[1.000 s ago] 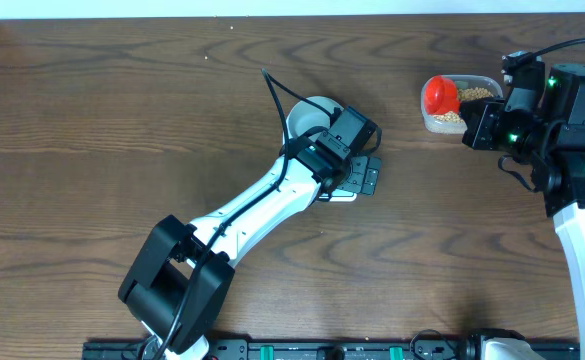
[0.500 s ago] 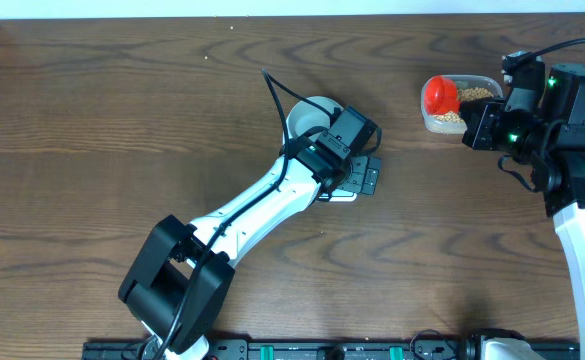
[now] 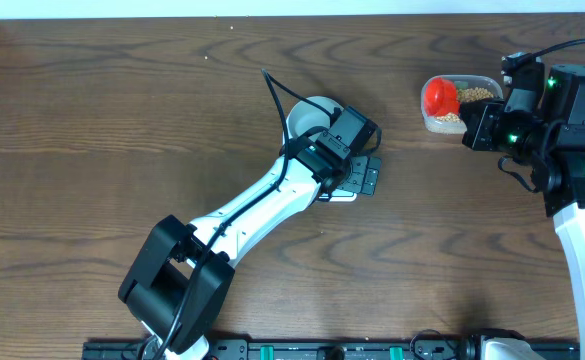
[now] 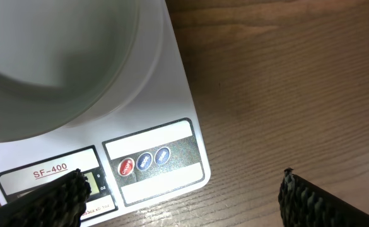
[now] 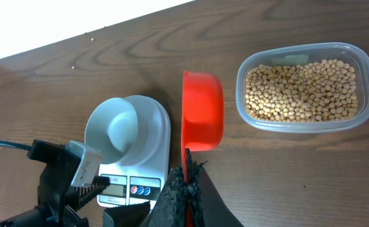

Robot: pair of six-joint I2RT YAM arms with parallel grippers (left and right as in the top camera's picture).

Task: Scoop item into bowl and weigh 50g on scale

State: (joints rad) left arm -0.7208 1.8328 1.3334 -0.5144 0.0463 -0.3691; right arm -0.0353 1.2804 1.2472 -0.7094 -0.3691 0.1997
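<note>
My right hand point(image 5: 185, 180) is clamped tight on the handle of the red scoop point(image 5: 203, 110). The scoop's long axis runs straight out from my fingers, cup at the far end, and no beans show in it.

The beans point(image 5: 301, 91) lie in the clear tub point(image 5: 363, 69). In the wrist view the cup sits just beside the tub's near end. From overhead it seems to overlap that end, so I judge the cup hangs above it, not inside. The tub's length runs across the scoop's axis. So the beans lie sideways off the cup, not ahead of it. I reckon the scoop must shift over the tub and dip.

On the scoop's far side from the tub, well apart from it, the bowl point(image 5: 118, 129) stands on the scale point(image 5: 160, 148), empty as far as I can see. My left hand point(image 4: 183, 176) hangs there with its jaws spread wide, holding nothing, over the scale's button end and the desk point(image 4: 285, 82). My right hand is much nearer the tub.
</note>
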